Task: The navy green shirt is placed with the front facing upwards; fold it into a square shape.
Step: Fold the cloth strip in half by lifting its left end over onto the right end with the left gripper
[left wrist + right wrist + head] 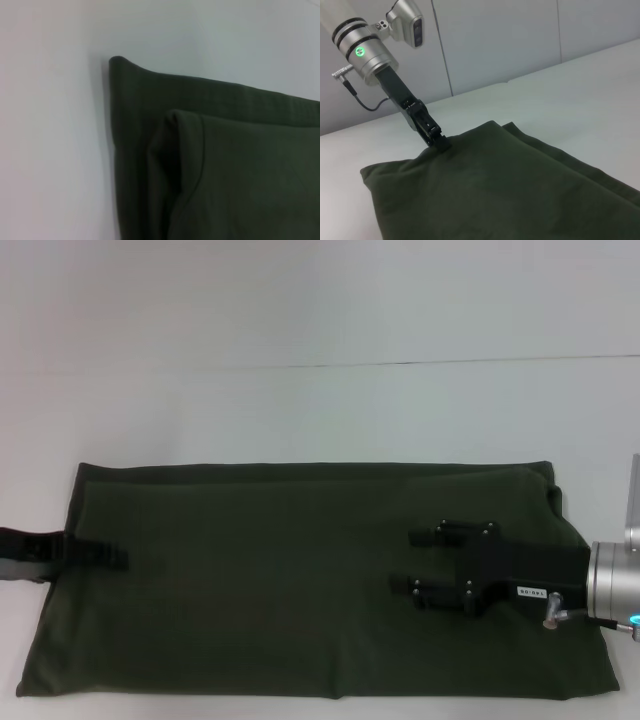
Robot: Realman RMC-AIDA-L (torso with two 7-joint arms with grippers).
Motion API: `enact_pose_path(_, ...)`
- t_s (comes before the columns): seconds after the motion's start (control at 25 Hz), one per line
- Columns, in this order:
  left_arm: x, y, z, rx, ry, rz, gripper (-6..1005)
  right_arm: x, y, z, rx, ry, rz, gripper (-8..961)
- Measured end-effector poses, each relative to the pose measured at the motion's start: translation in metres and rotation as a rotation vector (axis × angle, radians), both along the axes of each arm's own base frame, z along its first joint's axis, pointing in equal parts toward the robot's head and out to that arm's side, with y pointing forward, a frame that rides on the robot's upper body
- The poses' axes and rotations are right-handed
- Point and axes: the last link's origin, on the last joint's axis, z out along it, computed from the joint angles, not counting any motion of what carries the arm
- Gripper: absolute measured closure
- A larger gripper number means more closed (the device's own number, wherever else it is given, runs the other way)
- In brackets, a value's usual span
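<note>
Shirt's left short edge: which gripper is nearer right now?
Left. The left gripper sits right at that edge of the navy green shirt, its tips reaching onto the cloth. The right gripper, fingers spread, is over the shirt's opposite half.

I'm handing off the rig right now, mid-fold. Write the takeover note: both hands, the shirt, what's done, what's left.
Left hand: at the shirt's left edge, low on the cloth; grip unclear.
Right hand: fingers apart, over the right half, holding nothing.
Navy green shirt: flat on the white table, folded into a wide rectangle, plain green up, layers showing at the left corner.
Done: lengthwise folds.
Left: probably one end over the other to reach a square.
</note>
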Motion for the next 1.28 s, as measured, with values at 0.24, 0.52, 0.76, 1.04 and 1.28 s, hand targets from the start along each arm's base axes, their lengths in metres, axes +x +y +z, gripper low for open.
enact_pose_path(0.24,0.0040,0.0022,-0.0030,0.001,-0.015,-0.006,149,0.0000,-0.0001,-0.0002,-0.001,-0.001,0.001,203)
enact_pose_path(0.52,0.0063,0.0028,-0.0072,-0.006,-0.031,-0.004,151,-0.0004,0.0003,-0.0002,-0.001,-0.002,0.002,203)
enact_pose_path(0.76,0.0062,0.0034,-0.0054,0.000,-0.030,0.006,152,-0.0003,0.0004,-0.0002,-0.001,-0.002,0.002,203)
enact_pose_path(1.04,0.0058,0.0032,-0.0052,0.001,-0.026,-0.002,360,-0.0003,0.0004,-0.0002,-0.001,-0.002,0.002,204)
enact_pose_path(1.28,0.0059,0.0034,-0.0050,0.002,-0.026,-0.003,597,-0.0003,0.0004,-0.0002,-0.001,-0.002,0.002,203)
